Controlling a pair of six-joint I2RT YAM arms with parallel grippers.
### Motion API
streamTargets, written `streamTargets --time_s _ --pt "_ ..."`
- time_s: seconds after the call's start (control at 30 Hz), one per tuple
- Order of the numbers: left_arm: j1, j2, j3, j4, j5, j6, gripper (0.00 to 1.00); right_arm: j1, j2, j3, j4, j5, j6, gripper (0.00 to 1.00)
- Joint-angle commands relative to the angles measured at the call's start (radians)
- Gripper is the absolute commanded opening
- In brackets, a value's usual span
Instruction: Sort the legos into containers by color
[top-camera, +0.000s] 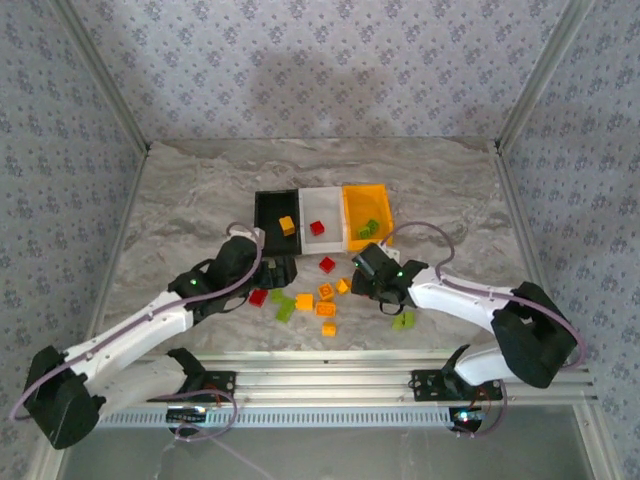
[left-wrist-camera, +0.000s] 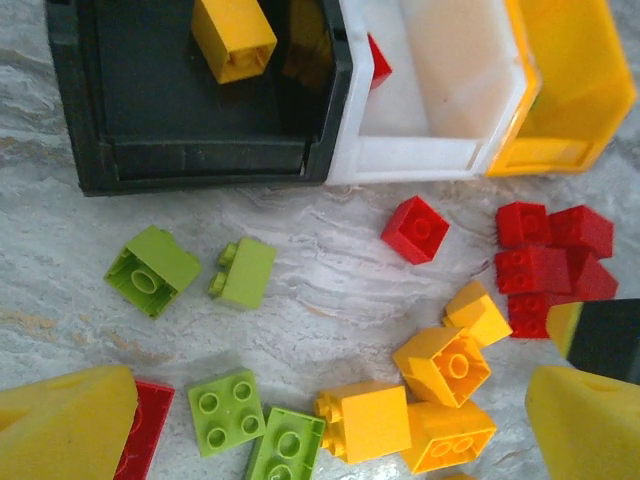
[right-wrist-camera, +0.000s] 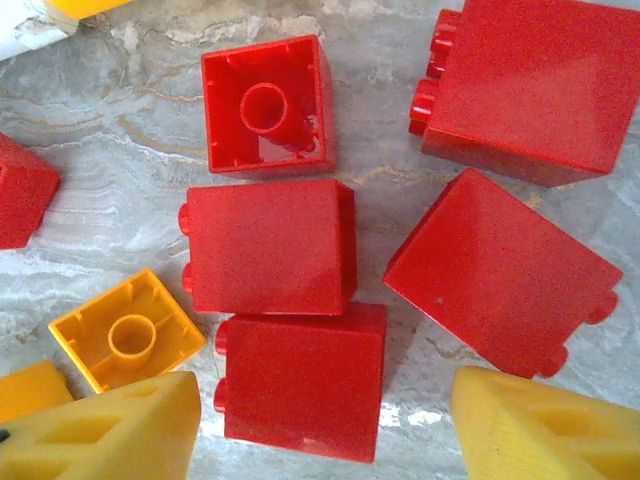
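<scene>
close under the right wrist lens, the two yellow fingers (right-wrist-camera: 100, 430) of the right gripper (right-wrist-camera: 322, 425) stand partly open astride a red brick (right-wrist-camera: 300, 385), gripping nothing yet. one finger is all but against it, the other is apart from it. that brick lies touching another red one (right-wrist-camera: 268, 248), in a tight cluster of red legos (right-wrist-camera: 500, 275) on the marble table (right-wrist-camera: 100, 150), just on the near side of the bins. i'd say the step in hand is a red pick, bound for the white bin (top-camera: 322, 205), which already holds one red (top-camera: 317, 227). the next move calls for a straight drop and a clean close on that one brick, without dragging its neighbours along. the left gripper (left-wrist-camera: 325, 420) is spread wide and empty. it hovers over loose green legos (left-wrist-camera: 150, 268) and yellow legos (left-wrist-camera: 440, 365) just near of the black bin (left-wrist-camera: 200, 160), where a yellow brick (left-wrist-camera: 233, 35) lies, so its next job looks like another yellow. the overhead view adds what the wrist views lack: green bricks (top-camera: 370, 230) lying in the orange-yellow bin (top-camera: 365, 205), and the three bins set side by side, black on the left. the right wrist view tells how closely the reds are packed, which the overhead is too far off to make out.
</scene>
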Motion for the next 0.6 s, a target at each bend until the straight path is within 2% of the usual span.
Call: streamTargets --time_s 0.0,0.13,0.3,0.47,0.57 --pt "-0.004 -0.046 -0.013 0.014 -0.027 -0.024 1.0 0.007 0.04 0.037 -0.003 0.027 0.022 0.68" --pt "-0.003 -0.07 -0.019 -0.005 -0.045 -0.017 1.0 0.005 0.097 0.054 -0.016 0.03 0.027 0.65" --pt "-0.003 -0.094 -0.025 -0.026 -0.069 -0.022 1.0 0.009 0.128 0.058 0.001 0.023 0.019 0.54" --pt "-0.002 -0.125 -0.038 -0.067 -0.096 -0.019 1.0 0.024 0.071 0.062 -0.033 0.026 0.005 0.39" --pt "-0.001 -0.151 -0.054 -0.096 -0.106 -0.022 1.0 0.035 -0.008 0.072 -0.068 0.018 -0.017 0.36"
